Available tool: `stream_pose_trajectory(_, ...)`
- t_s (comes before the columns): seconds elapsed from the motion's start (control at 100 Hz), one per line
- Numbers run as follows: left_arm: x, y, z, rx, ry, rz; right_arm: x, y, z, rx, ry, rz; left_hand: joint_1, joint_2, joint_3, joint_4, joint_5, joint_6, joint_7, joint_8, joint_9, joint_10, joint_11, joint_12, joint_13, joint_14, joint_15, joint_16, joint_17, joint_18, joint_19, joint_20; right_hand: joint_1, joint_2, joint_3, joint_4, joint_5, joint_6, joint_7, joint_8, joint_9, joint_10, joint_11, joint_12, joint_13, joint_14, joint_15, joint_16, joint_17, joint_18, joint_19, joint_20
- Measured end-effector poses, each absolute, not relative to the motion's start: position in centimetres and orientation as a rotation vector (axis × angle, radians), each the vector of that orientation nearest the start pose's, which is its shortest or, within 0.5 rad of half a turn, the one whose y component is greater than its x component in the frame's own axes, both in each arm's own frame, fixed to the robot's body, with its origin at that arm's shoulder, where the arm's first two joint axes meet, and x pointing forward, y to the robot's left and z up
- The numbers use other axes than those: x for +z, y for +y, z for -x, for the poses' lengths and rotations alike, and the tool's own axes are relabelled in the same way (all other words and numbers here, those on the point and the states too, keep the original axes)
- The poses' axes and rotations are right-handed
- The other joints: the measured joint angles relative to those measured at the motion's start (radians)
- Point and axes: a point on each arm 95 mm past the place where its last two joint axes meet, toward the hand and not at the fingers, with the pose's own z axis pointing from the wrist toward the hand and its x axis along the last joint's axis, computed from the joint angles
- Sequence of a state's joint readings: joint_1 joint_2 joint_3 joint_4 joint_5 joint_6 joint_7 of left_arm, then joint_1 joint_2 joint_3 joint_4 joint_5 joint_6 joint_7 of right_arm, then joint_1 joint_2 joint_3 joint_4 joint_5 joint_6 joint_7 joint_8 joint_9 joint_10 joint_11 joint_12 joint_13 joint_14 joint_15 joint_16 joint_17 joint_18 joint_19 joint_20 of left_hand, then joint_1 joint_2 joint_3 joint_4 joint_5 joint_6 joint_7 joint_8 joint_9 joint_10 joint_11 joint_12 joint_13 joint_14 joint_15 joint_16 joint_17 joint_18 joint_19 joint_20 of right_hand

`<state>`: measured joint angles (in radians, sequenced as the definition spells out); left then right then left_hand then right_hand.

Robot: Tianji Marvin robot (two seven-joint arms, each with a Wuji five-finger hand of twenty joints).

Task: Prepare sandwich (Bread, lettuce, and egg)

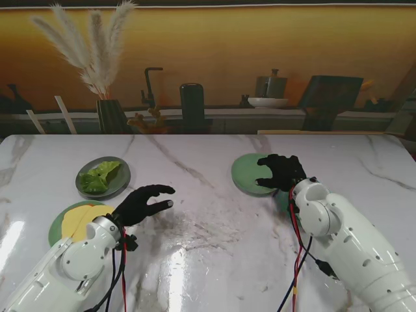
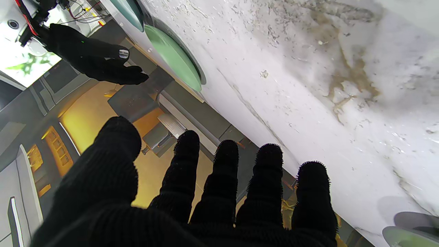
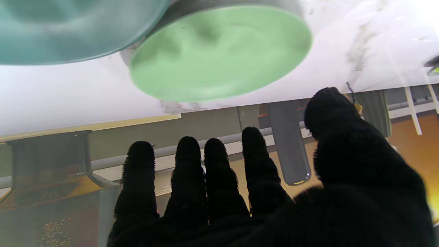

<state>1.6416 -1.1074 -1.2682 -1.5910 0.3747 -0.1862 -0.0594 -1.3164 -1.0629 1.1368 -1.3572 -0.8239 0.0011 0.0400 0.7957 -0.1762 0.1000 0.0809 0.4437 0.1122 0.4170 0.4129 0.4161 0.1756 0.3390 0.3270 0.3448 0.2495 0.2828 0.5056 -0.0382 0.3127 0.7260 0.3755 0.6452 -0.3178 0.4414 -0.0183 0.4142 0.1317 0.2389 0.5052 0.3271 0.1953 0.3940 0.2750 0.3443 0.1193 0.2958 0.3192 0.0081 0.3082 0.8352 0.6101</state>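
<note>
Green lettuce (image 1: 101, 177) lies on a grey plate (image 1: 123, 170) at the left. Nearer to me, a flat pale yellow piece (image 1: 81, 220) rests on a green plate (image 1: 57, 229); I cannot tell whether it is bread or egg. My left hand (image 1: 140, 203) hovers just right of that plate, open, its fingers (image 2: 219, 178) spread and holding nothing. My right hand (image 1: 281, 172) is open above the near right edge of a bare green plate (image 1: 246, 174), seen also as the green plate (image 3: 219, 51). Its fingers (image 3: 187, 178) hold nothing.
A teal dish (image 3: 68, 27) sits beside the bare green plate, mostly hidden under my right wrist (image 1: 312, 208) in the stand view. The marble table (image 1: 208, 247) stretches between the arms. A vase with pampas grass (image 1: 107, 110) and a dark cylinder (image 1: 192, 104) stand beyond the far edge.
</note>
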Motion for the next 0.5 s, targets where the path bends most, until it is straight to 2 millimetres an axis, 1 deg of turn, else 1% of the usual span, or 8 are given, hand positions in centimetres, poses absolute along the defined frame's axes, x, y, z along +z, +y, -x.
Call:
stream_pose_trajectory(0.14,-34.2,0.4,-38.0,-1.945,1.26,1.777,-32.2,-4.3,-48.6,1.352,1.504,-1.339,0.0,0.0,0.0,0.0,0.0,0.0,0.0,0.0,0.0,0.0,0.0,0.0,0.0,0.0,0.0,0.0,-0.002,0.0,-0.001,0.0,0.0,-0.012,0.0,0.0,-0.017,-0.004,-0.006,-0.006,-0.016,-0.002,0.0,-0.004,-0.04,-0.004,-0.014,0.0,-0.03,0.0,0.0,0.0)
stream_pose_trajectory(0.22,-34.1,0.4,-38.1,-1.94,1.26,1.78,-32.5,-4.7,-49.6,1.308,1.516,-1.344,0.0,0.0,0.0,0.0,0.0,0.0,-0.001,0.0,0.0,0.0,0.0,0.0,0.0,0.0,0.0,0.0,-0.002,0.0,-0.009,0.0,0.0,-0.022,0.0,0.0,-0.027,-0.008,-0.015,-0.01,-0.05,-0.007,0.007,-0.004,-0.06,-0.013,-0.005,0.0,-0.052,0.0,-0.001,0.0)
stream_pose_trajectory(0.25,-34.1,0.4,-38.1,-1.938,1.261,1.781,-32.6,-4.9,-49.9,1.291,1.511,-1.354,0.0,0.0,0.0,0.0,0.0,0.0,-0.001,0.0,0.0,0.0,0.0,0.0,0.0,0.0,0.0,0.0,-0.002,0.0,-0.01,0.0,0.0,-0.024,0.0,0.0,-0.04,-0.007,-0.022,-0.015,-0.06,-0.007,0.006,-0.009,-0.068,-0.014,-0.001,0.0,-0.062,0.0,-0.001,0.0)
stream_pose_trajectory(0.26,-34.1,0.4,-38.1,-1.938,1.262,1.781,-32.6,-5.0,-50.0,1.285,1.508,-1.359,0.0,0.0,0.0,0.0,0.0,0.0,-0.001,0.0,0.0,0.0,0.0,0.0,0.0,0.0,0.0,0.0,-0.002,0.0,-0.01,0.0,0.0,-0.024,0.0,0.0,-0.045,-0.005,-0.024,-0.015,-0.064,-0.007,-0.009,-0.01,-0.072,-0.014,-0.017,0.0,-0.064,0.0,-0.001,0.0)
stream_pose_trajectory(0.28,-34.1,0.4,-38.1,-1.937,1.263,1.78,-32.7,-5.1,-50.2,1.274,1.5,-1.371,0.0,0.0,0.0,0.0,0.0,0.0,-0.001,0.0,0.0,0.0,0.0,0.0,0.0,0.0,0.0,0.0,-0.002,0.0,-0.01,0.0,0.0,-0.024,0.0,0.0,-0.049,0.003,-0.029,-0.016,-0.064,-0.007,-0.009,-0.01,-0.072,-0.014,-0.001,0.0,-0.068,-0.001,-0.001,0.0)
stream_pose_trajectory(0.36,-34.1,0.4,-38.2,-1.933,1.272,1.777,-33.1,-5.6,-50.9,1.248,1.455,-1.436,0.0,0.0,0.0,0.0,0.0,0.0,-0.001,0.0,0.0,0.0,0.0,0.0,0.0,0.0,0.0,0.0,-0.002,0.0,-0.011,0.0,0.0,-0.024,0.0,0.0,-0.073,0.006,-0.042,-0.025,-0.088,-0.007,-0.013,-0.011,-0.102,-0.015,-0.019,0.0,-0.09,-0.001,-0.001,0.0)
stream_pose_trajectory(0.39,-34.1,0.4,-38.2,-1.93,1.276,1.775,-33.3,-5.7,-51.2,1.244,1.442,-1.456,0.0,0.0,0.0,0.0,0.0,0.0,-0.001,0.0,0.0,0.0,0.0,0.0,0.0,0.0,0.0,0.0,-0.002,0.0,-0.011,0.0,0.0,-0.025,0.0,0.0,-0.083,0.018,-0.05,-0.026,-0.103,-0.007,-0.003,-0.011,-0.112,-0.015,-0.012,0.0,-0.091,-0.001,-0.002,0.0)
stream_pose_trajectory(0.5,-34.0,0.4,-38.3,-1.924,1.287,1.768,-34.1,-6.0,-52.2,1.206,1.449,-1.471,0.0,0.0,0.0,0.0,0.0,0.0,-0.001,0.0,0.0,0.0,0.0,0.0,0.0,0.0,0.0,0.0,-0.002,0.0,-0.011,0.0,0.0,-0.038,0.0,0.0,-0.097,0.016,-0.078,-0.045,-0.125,-0.007,-0.022,-0.025,-0.125,-0.016,-0.017,0.0,-0.105,-0.001,-0.009,0.001)
